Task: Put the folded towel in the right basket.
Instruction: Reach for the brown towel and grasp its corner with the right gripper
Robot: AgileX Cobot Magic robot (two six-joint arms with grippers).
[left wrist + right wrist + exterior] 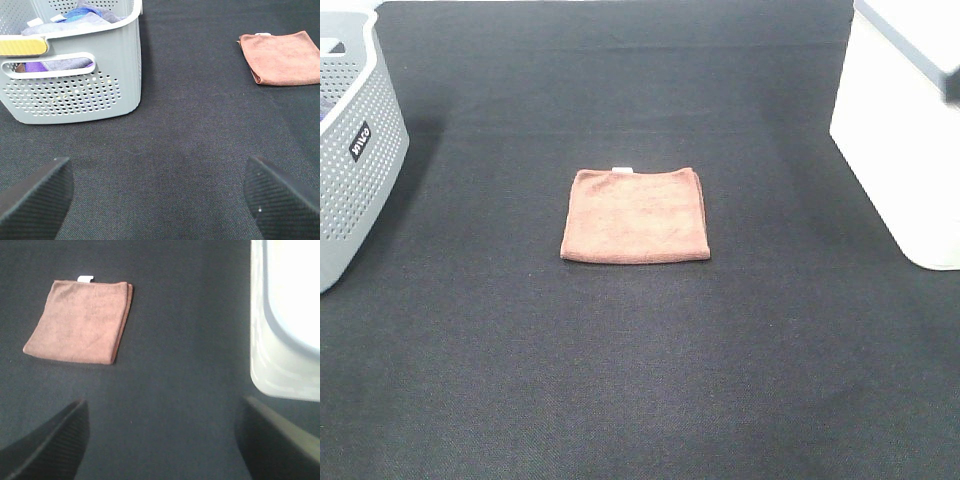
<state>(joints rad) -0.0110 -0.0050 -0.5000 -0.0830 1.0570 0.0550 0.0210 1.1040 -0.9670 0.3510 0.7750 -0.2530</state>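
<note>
High view, folded towel (635, 215): lay flat near the middle of the dark surface (640, 390), a brownish-pink square with a small white tag (622, 167) at its far edge.
High view, right basket (905, 140): white and solid-walled, stood at the right edge, well apart from the folded towel and partly cut off by the frame.
High view, left basket (355, 165): grey and perforated, stood at the left edge, also well apart from the folded towel.
Left wrist view, left hand (157, 200): was spread wide, its dark ribbed fingers (35, 200) far apart with only bare surface between them.
Left wrist view, left basket (75, 95): stood upright near the left hand and held cloths (75, 17) in blue, grey and purple.
Left wrist view, folded towel (282, 57): lay beyond the left hand, on the side away from the left basket, touched by neither finger.
Right wrist view, right hand (160, 442): was opened wide and held nothing, with dark surface showing between its fingers (45, 445).
Right wrist view, folded towel (80, 322): lay flat ahead of the right hand, clear of both fingers, its stacked layers showing along one side.
Right wrist view, right basket (280, 340): showed a rounded white corner, apart from the folded towel; its inside was too bright to make out.
</note>
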